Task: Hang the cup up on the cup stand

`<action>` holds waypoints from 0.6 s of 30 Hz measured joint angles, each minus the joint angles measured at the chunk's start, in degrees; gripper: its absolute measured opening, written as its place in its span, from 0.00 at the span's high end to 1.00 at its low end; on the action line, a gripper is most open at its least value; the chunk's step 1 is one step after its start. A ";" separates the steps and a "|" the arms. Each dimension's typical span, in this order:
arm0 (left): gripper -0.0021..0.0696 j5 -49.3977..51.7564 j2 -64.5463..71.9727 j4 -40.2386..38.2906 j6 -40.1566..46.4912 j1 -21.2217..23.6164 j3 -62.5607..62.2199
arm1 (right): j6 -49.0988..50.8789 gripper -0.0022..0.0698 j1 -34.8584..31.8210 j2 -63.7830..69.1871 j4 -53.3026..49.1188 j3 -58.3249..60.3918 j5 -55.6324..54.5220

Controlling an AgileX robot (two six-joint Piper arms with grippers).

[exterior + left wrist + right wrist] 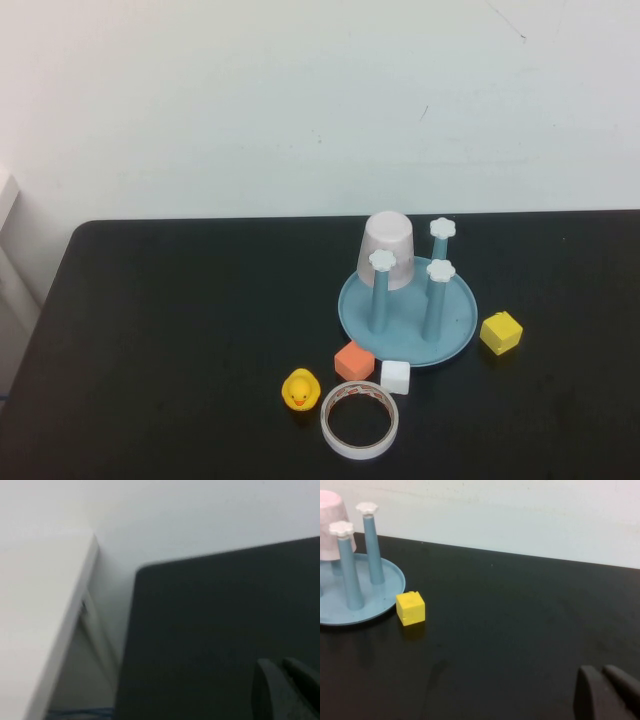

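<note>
Closest to the robot, on the black surface (170, 340), lies a white tape ring (360, 419), flat on its side. Just behind it to the left sits a little yellow duck (300, 389). Behind the ring are two small blocks, an orange block (354, 360) and a white block (396, 376), both right at the front edge of the cup stand (455, 330). The cup stand is a round blue dish with tall blue posts, and each post has a white flower on top. A yellow block (501, 332) sits just beside the dish on the right side. The cup (388, 248) is pale pink and is upside down over the post at the back left of the stand, so it hangs there and no tool touches it. Behind everything is a white wall (300, 100). Neither arm shows in the high view. The left tool (287, 690) is closed and holds nothing; it hangs above a bare corner of the surface, far from the stand. The right tool (607, 692) is closed and empty too; it hangs over the surface, well apart from the yellow block and the stand.
</note>
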 joint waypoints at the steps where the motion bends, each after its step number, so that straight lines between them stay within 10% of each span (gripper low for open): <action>1: 0.97 0.87 0.00 0.00 -1.88 0.00 0.00 | 0.00 0.96 0.00 0.00 0.00 0.00 0.00; 18: 0.97 2.85 0.00 -5.75 -4.90 0.00 -0.10 | 0.00 0.96 0.00 0.00 0.00 0.00 0.00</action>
